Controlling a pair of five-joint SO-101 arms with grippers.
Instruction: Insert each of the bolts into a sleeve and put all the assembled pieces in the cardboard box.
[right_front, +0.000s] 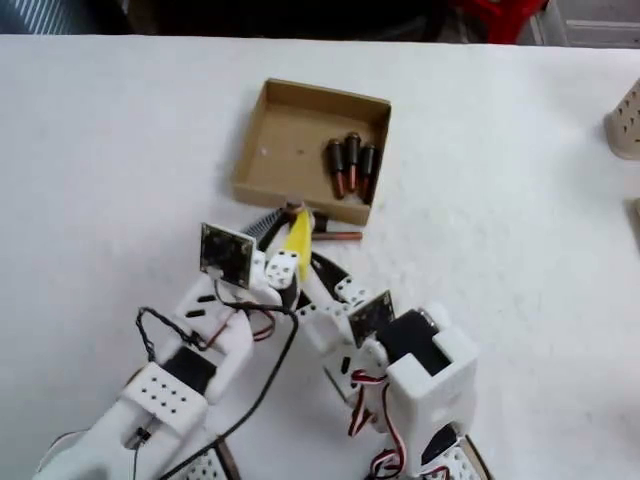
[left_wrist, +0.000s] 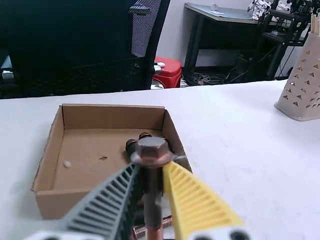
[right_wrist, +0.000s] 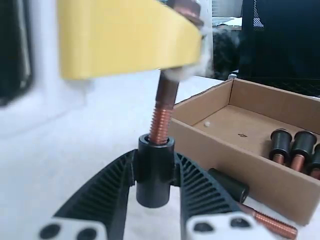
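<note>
Alignment: copper hex-head bolt (left_wrist: 151, 150), clamped upright in left end effector (left_wrist: 150, 172), threaded tip seated in mouth of black cylindrical sleeve (right_wrist: 155, 182) directly beneath, gripped by right end effector (right_wrist: 155, 162) beside brown cardboard box (right_wrist: 220, 145).

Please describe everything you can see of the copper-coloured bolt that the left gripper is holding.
The copper-coloured metal bolt has a flanged hexagonal head, a smooth upper shank and a threaded lower end. It stands upright, clamped below the head between the grey and yellow fingers of the left gripper. Its threaded tip sits in the mouth of a black cylindrical sleeve, which the right gripper holds.
</note>
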